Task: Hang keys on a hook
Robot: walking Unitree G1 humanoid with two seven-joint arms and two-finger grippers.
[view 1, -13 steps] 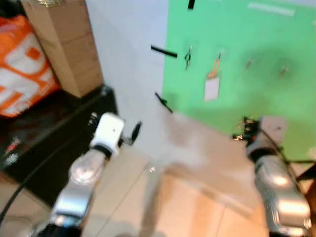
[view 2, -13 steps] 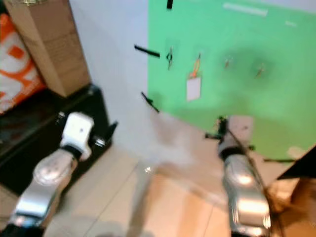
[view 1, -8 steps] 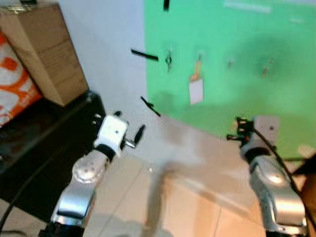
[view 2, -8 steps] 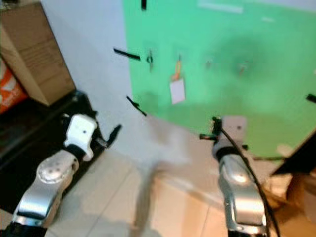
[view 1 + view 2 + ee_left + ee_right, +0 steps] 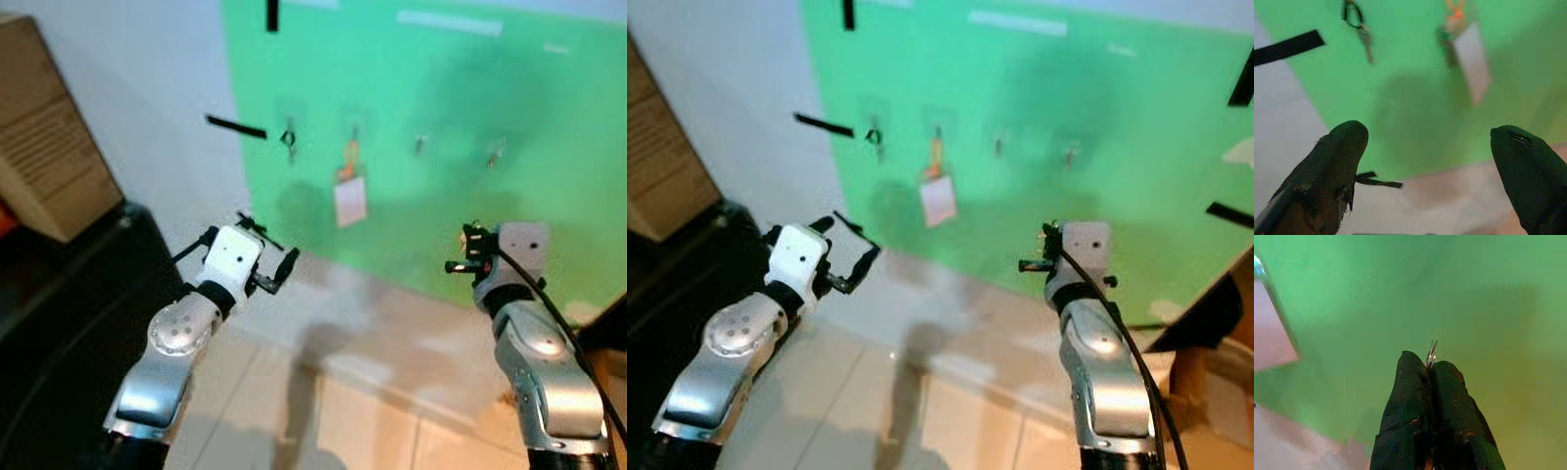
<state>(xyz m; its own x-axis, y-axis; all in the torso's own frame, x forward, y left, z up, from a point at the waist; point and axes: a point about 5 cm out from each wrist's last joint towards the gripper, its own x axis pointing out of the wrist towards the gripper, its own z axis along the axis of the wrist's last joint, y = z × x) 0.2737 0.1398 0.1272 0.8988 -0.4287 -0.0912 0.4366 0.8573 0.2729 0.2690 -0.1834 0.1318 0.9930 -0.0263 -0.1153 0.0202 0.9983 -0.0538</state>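
Green board [image 5: 509,108] on wall, w/ row of hooks across its upper part. Left-end hook: dark key [image 5: 289,141]. Next hook: orange-strapped white tag [image 5: 349,199]. Two more hooks [image 5: 419,145] twd right, contents too blurred to tell. Right gripper [image 5: 1431,369]: fingers pressed together on thin metal ring [image 5: 1431,352], held up near board's lower right. Left gripper [image 5: 1425,147]: fingers wide apart, holding nothing, facing board's lower-left corner. Box [image 5: 44,147] at far left.
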